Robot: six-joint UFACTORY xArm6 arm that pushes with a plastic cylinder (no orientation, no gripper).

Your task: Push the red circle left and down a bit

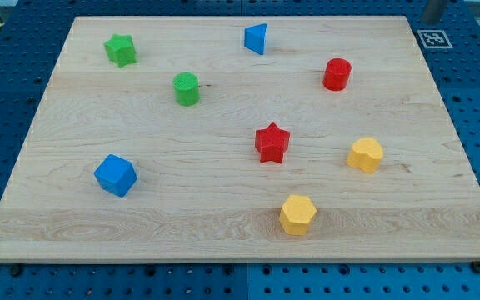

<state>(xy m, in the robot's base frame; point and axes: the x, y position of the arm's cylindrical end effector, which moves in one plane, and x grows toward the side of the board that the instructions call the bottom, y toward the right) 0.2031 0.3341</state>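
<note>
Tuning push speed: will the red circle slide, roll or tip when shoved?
The red circle stands upright on its flat end, squat, so it probably slides rather than rolls or tips. The wooden board looks smooth; expect little grip. My tip is visible at the top right.

Can't see my tip anywhere on the board right now. Only its grey end pokes in at the view's top right corner.
</note>
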